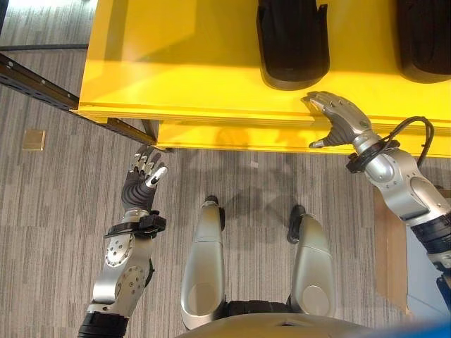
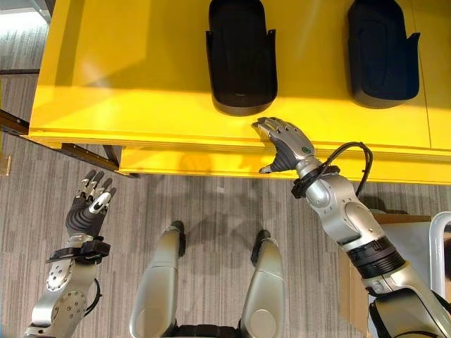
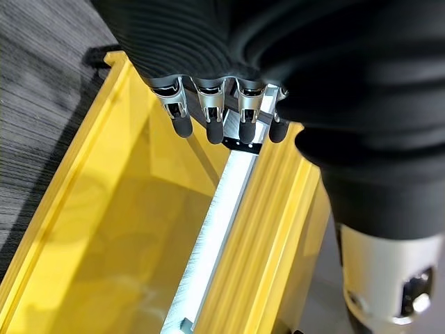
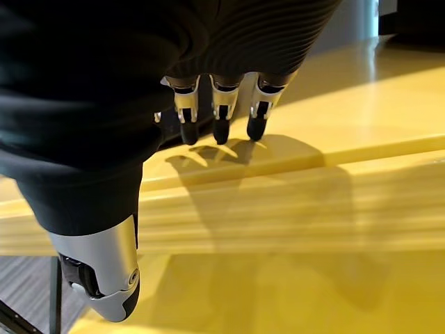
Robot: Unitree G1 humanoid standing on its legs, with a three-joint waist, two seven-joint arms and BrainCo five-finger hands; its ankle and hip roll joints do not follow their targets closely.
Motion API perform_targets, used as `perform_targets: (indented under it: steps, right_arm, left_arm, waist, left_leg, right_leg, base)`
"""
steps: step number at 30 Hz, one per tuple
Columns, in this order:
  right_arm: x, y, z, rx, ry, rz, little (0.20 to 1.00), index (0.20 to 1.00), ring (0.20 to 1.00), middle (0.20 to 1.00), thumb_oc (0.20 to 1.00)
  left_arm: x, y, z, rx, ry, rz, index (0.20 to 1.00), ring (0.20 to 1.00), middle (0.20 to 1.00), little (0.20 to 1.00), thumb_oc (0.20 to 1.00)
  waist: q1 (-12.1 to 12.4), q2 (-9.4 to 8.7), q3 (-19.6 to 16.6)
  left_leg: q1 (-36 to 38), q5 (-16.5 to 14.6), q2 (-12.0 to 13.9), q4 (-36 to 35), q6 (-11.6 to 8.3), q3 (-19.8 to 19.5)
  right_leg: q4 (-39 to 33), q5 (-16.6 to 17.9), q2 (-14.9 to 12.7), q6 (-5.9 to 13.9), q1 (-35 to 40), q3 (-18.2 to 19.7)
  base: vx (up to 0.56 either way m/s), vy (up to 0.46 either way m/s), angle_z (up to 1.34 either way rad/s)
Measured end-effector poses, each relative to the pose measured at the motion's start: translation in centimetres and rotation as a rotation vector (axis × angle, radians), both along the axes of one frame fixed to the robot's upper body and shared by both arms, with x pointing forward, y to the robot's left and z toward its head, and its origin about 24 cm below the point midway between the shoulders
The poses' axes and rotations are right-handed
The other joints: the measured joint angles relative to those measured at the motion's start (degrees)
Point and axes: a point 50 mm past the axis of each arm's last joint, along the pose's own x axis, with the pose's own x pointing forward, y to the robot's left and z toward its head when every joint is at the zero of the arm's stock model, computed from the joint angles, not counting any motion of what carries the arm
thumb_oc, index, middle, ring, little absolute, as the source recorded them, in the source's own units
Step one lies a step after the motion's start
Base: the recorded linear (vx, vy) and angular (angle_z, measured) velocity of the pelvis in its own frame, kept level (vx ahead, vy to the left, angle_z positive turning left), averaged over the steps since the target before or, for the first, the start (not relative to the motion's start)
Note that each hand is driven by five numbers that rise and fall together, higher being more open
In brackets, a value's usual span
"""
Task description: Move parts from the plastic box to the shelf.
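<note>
Parts (image 2: 241,56) lying lengthwise on shelf (image 2: 127,91), just beyond right hand (image 2: 285,144), fingers relaxed, holding nothing; left hand (image 2: 88,204) lower, open, empty.

Two parts (image 2: 239,56) (image 2: 380,53) side by side on shelf (image 2: 127,84); right robot hand (image 2: 285,141) at shelf front edge.

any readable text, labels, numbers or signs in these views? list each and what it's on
None readable.
The yellow shelf is plain, no label or number.
The two black parts on it show no marking.
The right hand at the shelf edge and the left hand over the floor carry no legible print.
</note>
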Motion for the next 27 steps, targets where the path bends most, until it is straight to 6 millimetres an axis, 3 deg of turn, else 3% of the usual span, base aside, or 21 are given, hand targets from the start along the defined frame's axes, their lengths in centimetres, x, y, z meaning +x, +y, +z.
perform_targets:
  steps: [27]
  right_arm:
    - [3.8, 3.6, 1.7, 0.019, -0.046, -0.006, 1.0, 1.0, 1.0, 1.0, 1.0]
  left_arm:
    - [0.2, 0.0, 0.1, 0.026, -0.006, 0.002, 1.0, 1.0, 1.0, 1.0, 1.0]
  waist:
    - [0.85, 0.02, -0.01]
  left_leg:
    - [-0.13, 0.19, -0.06, -0.07, -0.14, -0.03]
  right_leg:
    - [0.12, 0.11, -0.07, -0.18, -0.2, 0.0]
  base:
    - [0.0, 0.0, 0.0]
